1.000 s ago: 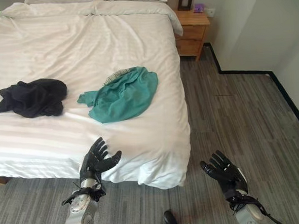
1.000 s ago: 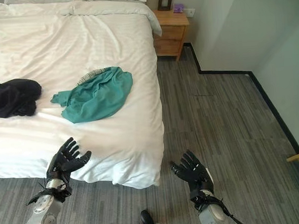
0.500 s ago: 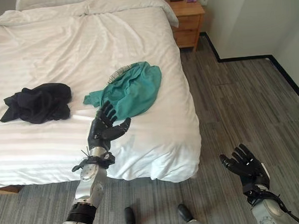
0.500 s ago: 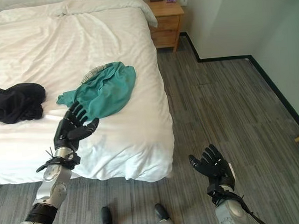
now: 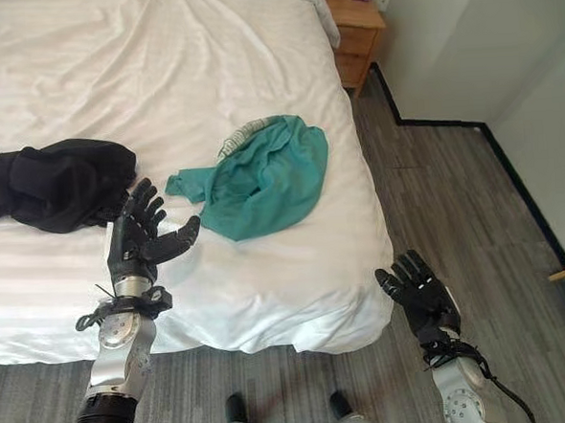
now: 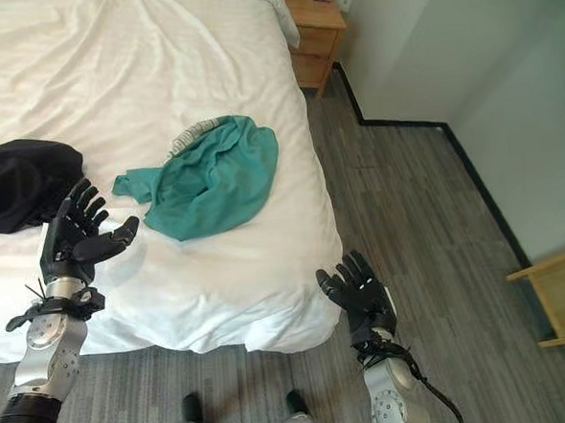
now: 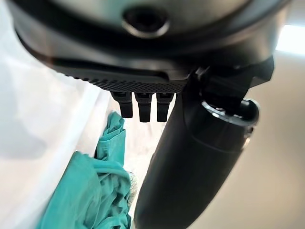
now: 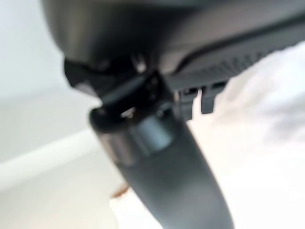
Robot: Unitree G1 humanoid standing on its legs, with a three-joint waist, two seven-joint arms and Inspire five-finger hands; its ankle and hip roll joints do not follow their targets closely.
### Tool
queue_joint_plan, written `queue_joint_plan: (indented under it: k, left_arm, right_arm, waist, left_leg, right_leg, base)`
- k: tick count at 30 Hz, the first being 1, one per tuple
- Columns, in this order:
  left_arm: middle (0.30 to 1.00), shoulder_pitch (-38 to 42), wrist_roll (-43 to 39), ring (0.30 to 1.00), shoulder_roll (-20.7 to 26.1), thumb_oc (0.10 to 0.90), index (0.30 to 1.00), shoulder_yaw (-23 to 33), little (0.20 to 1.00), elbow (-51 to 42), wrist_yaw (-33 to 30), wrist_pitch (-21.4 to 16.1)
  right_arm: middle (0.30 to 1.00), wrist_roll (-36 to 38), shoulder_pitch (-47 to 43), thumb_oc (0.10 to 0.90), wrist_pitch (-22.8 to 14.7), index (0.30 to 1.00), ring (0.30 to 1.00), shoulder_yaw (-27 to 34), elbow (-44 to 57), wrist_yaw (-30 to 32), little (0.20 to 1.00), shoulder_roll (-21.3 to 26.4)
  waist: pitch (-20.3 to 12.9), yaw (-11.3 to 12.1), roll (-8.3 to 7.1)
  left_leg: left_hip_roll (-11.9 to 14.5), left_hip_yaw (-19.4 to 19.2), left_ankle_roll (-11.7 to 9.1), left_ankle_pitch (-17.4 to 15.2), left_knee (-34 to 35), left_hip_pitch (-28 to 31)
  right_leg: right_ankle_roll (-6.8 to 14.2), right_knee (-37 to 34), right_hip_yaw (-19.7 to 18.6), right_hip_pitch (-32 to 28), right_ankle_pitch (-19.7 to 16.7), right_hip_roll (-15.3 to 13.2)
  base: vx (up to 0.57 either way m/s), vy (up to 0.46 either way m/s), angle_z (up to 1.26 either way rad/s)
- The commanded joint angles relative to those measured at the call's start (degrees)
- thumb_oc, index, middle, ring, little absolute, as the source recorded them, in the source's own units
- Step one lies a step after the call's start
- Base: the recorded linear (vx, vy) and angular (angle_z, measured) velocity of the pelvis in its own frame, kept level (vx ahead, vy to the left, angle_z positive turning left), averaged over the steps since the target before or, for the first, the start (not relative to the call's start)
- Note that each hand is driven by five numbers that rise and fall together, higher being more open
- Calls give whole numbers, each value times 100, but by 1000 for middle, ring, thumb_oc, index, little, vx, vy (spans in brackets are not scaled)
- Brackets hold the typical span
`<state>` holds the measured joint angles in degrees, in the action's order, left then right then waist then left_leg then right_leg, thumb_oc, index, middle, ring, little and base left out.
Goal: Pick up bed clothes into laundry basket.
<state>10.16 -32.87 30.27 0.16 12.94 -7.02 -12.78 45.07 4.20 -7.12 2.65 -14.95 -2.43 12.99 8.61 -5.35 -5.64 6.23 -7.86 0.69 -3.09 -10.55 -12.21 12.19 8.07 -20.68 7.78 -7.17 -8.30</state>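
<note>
1. Fingers of the left hand (image 5: 142, 234) were spread above the bed (image 5: 207, 72), between black clothes (image 5: 50, 182) and a teal garment (image 5: 261, 179).
2. Right hand (image 6: 359, 288) hung spread over the floor (image 6: 407, 213).
3. A wooden piece (image 6: 556, 295) stood far right.

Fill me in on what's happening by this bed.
The robot stands at the bed with both hands open, holding nothing. Its left hand is raised over the sheet between a black garment and a teal garment. Its right hand hovers off the bed's corner, above the floor.
</note>
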Motion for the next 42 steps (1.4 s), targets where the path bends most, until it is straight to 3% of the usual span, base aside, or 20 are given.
queue_joint_plan:
  k: [1,2,3,4,7,10,15,22,24,30,31,32,37,42]
  left_arm:
    - [900,371,285,900,275,800,900,59,900,-801,67,-611]
    - [900,62,367,900,23,800,900,35,900,-818,166,-451]
    - [900,45,456,900,-27,800,900,7,900,-711,9,-431]
    - [900,48,398,900,-121,800,900,-15,900,-710,32,-394]
    - [900,-54,211,900,-336,800,900,43,900,-819,121,-424]
    - [900,-297,56,900,-526,800,900,206,900,-920,244,-420]
    - [900,-487,57,900,-627,800,900,325,900,-968,211,-392]
    - [900,-584,509,900,-360,800,900,511,900,-1033,254,-358]
    - [900,-539,695,900,-137,800,900,590,900,-1040,273,-352]
    - [900,-74,1768,900,1694,800,900,1005,900,-12,63,98]
    - [900,163,2228,900,2367,800,900,1129,900,658,-44,292]
    - [900,273,2444,900,2612,800,900,1138,900,876,-107,338]
    - [900,1408,2459,900,3354,800,900,572,900,2967,-283,595]
    - [900,1568,2447,900,3372,800,900,427,900,3046,-285,574]
  right_arm:
    - [900,30,-172,800,-541,900,900,288,363,-110,900,496]
    - [900,32,-146,800,-505,900,900,262,205,-114,900,695]
    - [900,-9,-205,800,-526,900,900,181,117,-60,900,803]
    - [900,21,-174,800,-514,900,900,205,190,-43,900,833]
    - [900,45,-270,800,-523,900,900,242,223,-68,900,995]
    - [900,-221,-269,800,-556,900,900,579,376,-8,900,1302]
    - [900,-484,-174,800,-581,900,900,806,610,100,900,1240]
    - [900,-805,-69,800,-495,900,900,772,656,-16,900,1251]
    - [900,-838,-70,800,-446,900,900,752,613,-74,900,1276]
    - [900,-694,-169,800,-185,900,900,658,403,-267,900,1507]
    - [900,-612,-85,800,-94,900,900,682,376,-346,900,1562]
    - [900,-606,-42,800,-73,900,900,712,379,-365,900,1547]
    - [900,-443,114,800,-44,900,900,630,262,-336,900,1565]
    - [900,-442,121,800,-46,900,900,669,258,-336,900,1536]
  waist:
    - [-462,-69,241]
    - [-442,46,-376]
    - [-454,93,-410]
    - [-438,107,-356]
    - [-462,117,-324]
    - [-554,100,-133]
    - [-557,48,148]
    - [-581,68,296]
    - [-611,66,350]
    - [-552,43,490]
    - [-528,13,516]
    - [-539,7,508]
    - [-516,-171,507]
    - [-514,-133,485]
  left_leg:
    - [525,489,-529,598,1123,113]
    - [254,539,-354,401,1123,258]
    - [155,557,-302,362,1154,349]
    - [26,705,-286,364,1080,380]
    - [-73,717,-325,411,1161,520]
    - [-181,850,-376,388,1252,740]
    - [-227,886,-379,385,1295,886]
    - [-259,791,-370,319,1307,1032]
    - [-275,759,-368,316,1346,1086]
    - [-269,727,-376,330,1399,1116]
    - [-266,708,-375,309,1403,1140]
    - [-258,695,-384,343,1421,1107]
    - [-201,626,-411,395,1473,1037]
    - [-201,630,-412,396,1470,1025]
  right_leg:
    - [107,281,129,-226,-5,183]
    - [-265,-584,375,-51,838,1021]
    - [-318,-693,511,97,758,1129]
    - [-432,-622,490,-61,901,1129]
    - [-518,-861,395,-225,832,1218]
    - [-617,-1046,535,-495,895,1191]
    - [-618,-1032,574,-605,949,1075]
    - [-565,-1114,535,-771,942,931]
    - [-546,-1129,542,-803,953,892]
    - [-464,-1140,512,-794,957,828]
    - [-431,-1145,520,-820,979,818]
    - [-423,-1154,517,-782,953,826]
    - [-404,-1129,538,-667,969,865]
    - [-405,-1123,543,-655,971,866]
  base:
    - [136,173,2]
    - [176,174,-15]
    - [214,202,-25]
    - [106,22,-14]
    - [109,-7,29]
    - [176,-23,10]
    - [68,5,14]
    - [44,29,-3]
    - [47,64,-3]
    - [19,71,-4]
    - [28,60,-8]
    - [35,65,-7]
    - [11,30,-3]
    - [0,0,0]
